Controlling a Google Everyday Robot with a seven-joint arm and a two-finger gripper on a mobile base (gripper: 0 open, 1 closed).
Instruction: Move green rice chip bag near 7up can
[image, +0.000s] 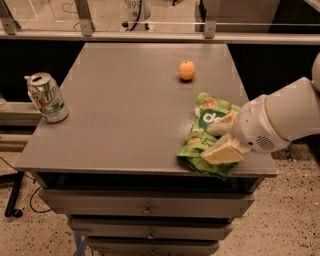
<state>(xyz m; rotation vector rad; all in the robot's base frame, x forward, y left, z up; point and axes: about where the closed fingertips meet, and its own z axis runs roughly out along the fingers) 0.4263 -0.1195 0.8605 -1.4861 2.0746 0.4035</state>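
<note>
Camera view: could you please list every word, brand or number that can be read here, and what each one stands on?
"da": white letters on the green rice chip bag; the rest is hidden by the tool, which is at the bag near the right front of the table.
"7up": green logo on the 7up can, blurred.
Digits on a white object at the top edge: cut off, unreadable.
Bag's smaller print: too blurred.

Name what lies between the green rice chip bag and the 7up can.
Bare tabletop, per the camera view; the orange sits farther back. The gripper is at the bag.
</note>
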